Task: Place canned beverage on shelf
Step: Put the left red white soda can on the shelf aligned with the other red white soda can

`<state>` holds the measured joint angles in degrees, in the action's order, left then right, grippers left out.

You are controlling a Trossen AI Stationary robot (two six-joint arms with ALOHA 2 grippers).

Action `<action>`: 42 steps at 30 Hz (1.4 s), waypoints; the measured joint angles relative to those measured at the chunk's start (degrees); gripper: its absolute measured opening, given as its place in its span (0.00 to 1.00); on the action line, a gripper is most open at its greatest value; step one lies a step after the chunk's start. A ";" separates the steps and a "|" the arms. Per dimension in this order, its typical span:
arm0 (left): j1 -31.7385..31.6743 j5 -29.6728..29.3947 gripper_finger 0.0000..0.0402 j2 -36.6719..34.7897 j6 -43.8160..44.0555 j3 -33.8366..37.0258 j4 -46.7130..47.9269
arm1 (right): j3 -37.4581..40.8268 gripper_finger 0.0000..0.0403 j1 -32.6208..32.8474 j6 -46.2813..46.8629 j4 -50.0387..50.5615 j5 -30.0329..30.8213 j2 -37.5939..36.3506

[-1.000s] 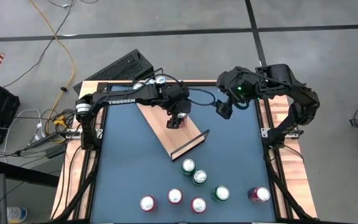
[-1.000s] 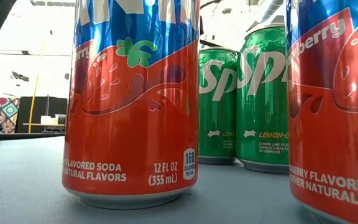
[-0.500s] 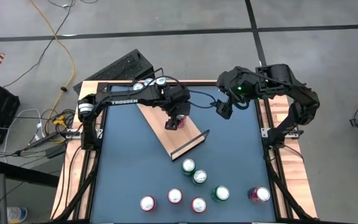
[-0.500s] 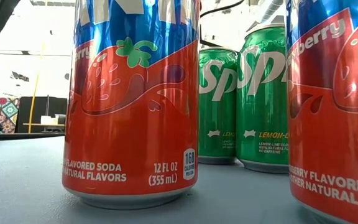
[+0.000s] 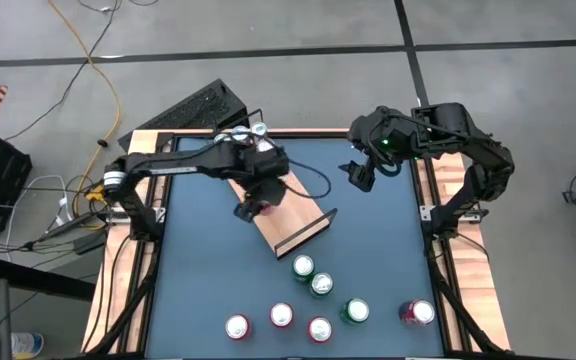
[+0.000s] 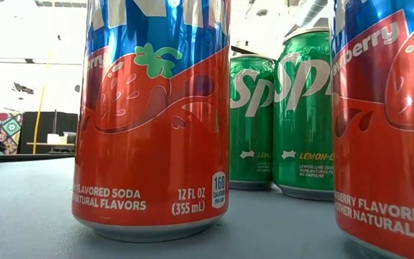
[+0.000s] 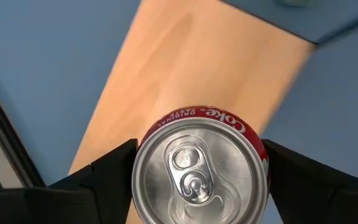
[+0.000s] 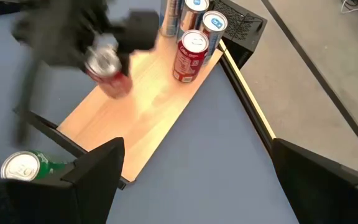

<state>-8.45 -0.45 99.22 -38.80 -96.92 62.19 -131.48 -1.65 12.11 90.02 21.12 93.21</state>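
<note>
Left gripper (image 5: 251, 207) clamped around a red Coke can (image 7: 201, 171) (top and pull tab up), held over the left edge of the shelf (image 5: 284, 222). Shelf lying diagonally mid-table, four cans (image 8: 191, 28) standing at its far end. Right gripper (image 5: 360, 177) hanging near the table's back right, fingers spread wide, nothing between them. Loose cans (image 5: 313, 278) grouped at the front of the table (image 5: 198, 280).

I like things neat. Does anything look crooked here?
Yes. The shelf lies slanted across the table, not square with its edges, and the Coke can in the left gripper looks tipped above it.
</note>
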 joint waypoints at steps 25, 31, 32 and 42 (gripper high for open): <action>-14.65 4.74 0.73 -10.41 -11.11 16.61 -8.36 | 0.00 0.96 -0.77 -0.14 0.00 -0.02 0.02; -17.44 8.05 0.73 -10.08 -11.93 18.91 -11.66 | 0.00 0.96 -0.74 -0.10 0.00 -0.02 0.02; -17.85 8.03 0.73 -10.09 -12.45 19.56 -12.26 | 0.00 0.96 -0.75 -0.07 0.00 -0.02 0.02; -20.29 8.12 0.73 -10.08 -12.68 21.83 -13.96 | 0.00 0.96 -0.74 0.08 0.00 -0.03 0.02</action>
<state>-28.74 7.67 89.14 -51.49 -75.09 48.23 -131.48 -2.39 12.19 90.02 21.09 93.23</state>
